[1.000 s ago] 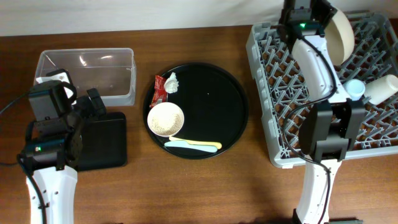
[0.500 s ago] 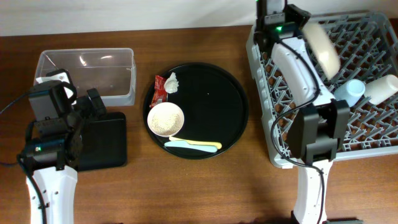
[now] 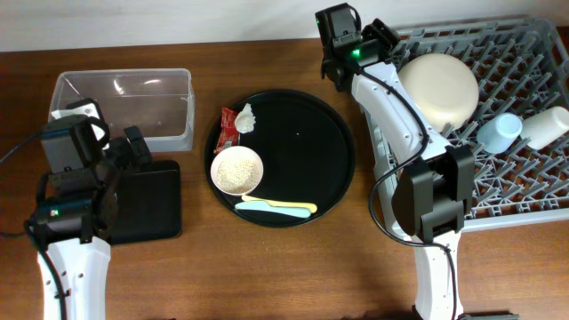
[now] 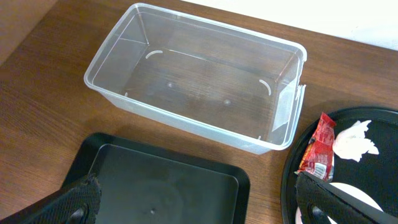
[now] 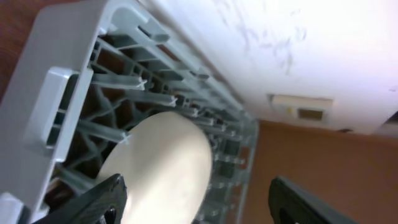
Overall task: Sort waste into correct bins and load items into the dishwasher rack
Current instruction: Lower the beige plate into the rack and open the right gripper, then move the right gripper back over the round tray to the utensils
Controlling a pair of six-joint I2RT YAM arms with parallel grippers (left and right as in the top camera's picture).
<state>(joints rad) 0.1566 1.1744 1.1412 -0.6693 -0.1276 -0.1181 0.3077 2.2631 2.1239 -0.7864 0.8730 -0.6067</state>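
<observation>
Currently left gripper (image 4: 205, 205) and right gripper (image 5: 199, 202) are spread wide, nothing held. White bowl (image 3: 259, 165), at 8 o'clock on round tray (image 3: 302, 133), is judged rigid and light, with loose rice (image 3: 235, 171); a level rim pinch is advised.

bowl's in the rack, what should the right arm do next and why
Probably swing the right gripper to the round black tray for the utensils: its jaws stand open and empty, the cream bowl already lies in the rack, and the utensils still wait on that tray.
</observation>
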